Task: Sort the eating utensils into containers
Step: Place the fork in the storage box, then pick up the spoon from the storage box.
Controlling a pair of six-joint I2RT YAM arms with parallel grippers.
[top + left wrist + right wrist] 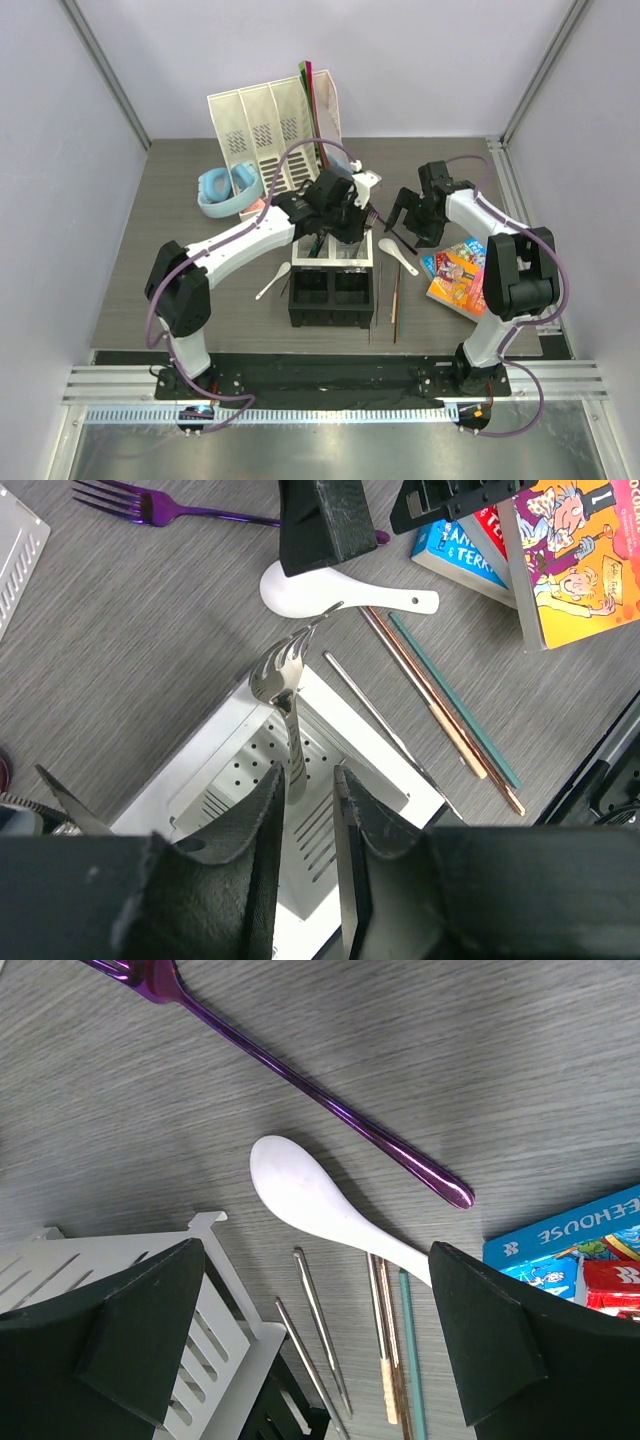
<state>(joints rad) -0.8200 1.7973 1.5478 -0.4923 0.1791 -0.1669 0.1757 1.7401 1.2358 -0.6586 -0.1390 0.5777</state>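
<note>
The four-cell caddy (352, 262) has two white cells at the back and two black cells in front. My left gripper (340, 212) hangs over a white cell (200, 752), jaws a little apart (308, 776). A metal fork (283, 675) stands in that cell, tines up, leaning on its corner; its handle end lies beside the left finger, not clamped. My right gripper (408, 215) is wide open and empty (315, 1260) above a white soup spoon (305, 1198), a purple fork (300, 1080), metal chopsticks (322, 1330) and brown chopsticks (385, 1355).
A second white spoon (272, 282) lies left of the caddy. A colourful book (458, 275) lies right of the chopsticks (395, 300). Blue headphones (228, 188) and a tall white file organiser (265, 125) stand at the back. A teal stick (408, 1360) lies beside the brown chopsticks.
</note>
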